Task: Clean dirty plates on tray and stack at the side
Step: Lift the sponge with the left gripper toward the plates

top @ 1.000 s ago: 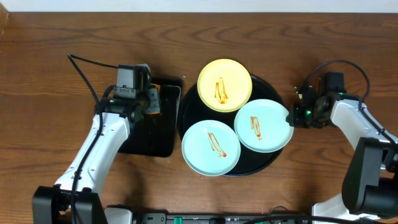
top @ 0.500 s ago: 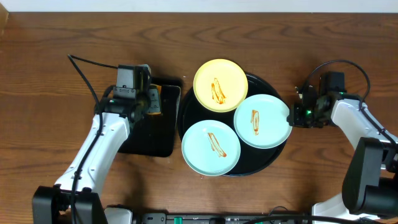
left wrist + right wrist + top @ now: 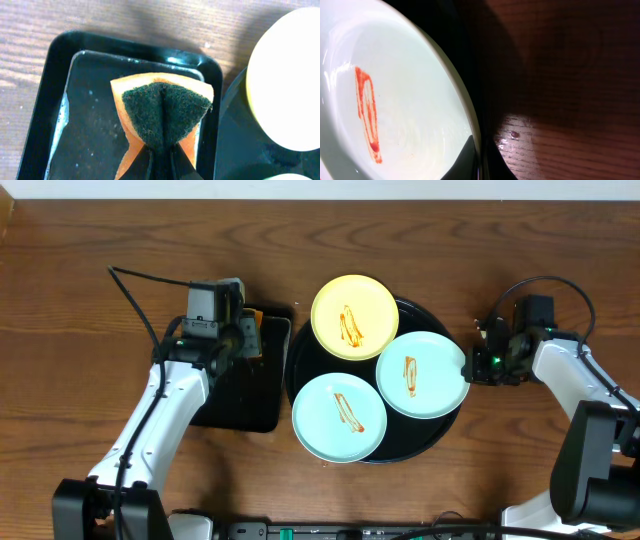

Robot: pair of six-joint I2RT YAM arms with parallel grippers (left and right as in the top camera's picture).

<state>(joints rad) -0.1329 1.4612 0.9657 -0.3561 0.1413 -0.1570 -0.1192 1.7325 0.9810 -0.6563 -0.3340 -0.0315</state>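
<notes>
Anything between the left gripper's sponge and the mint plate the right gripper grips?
Yes. The pale yellow round plate and the nearer pale mint plate sit on the round black tray between the orange-and-green sponge and that held plate.

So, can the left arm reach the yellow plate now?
Probably yes. The yellow plate sits uncovered near the left gripper and its sponge, nothing between them; the right gripper holds a blue plate.

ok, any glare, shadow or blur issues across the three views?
Overhead: even light, sharp throughout. Left wrist: yellow plate washed out nearly white, sponge crisp. Right wrist: heavy shadow over the table, one glare patch lower down, mint plate rim soft.
</notes>
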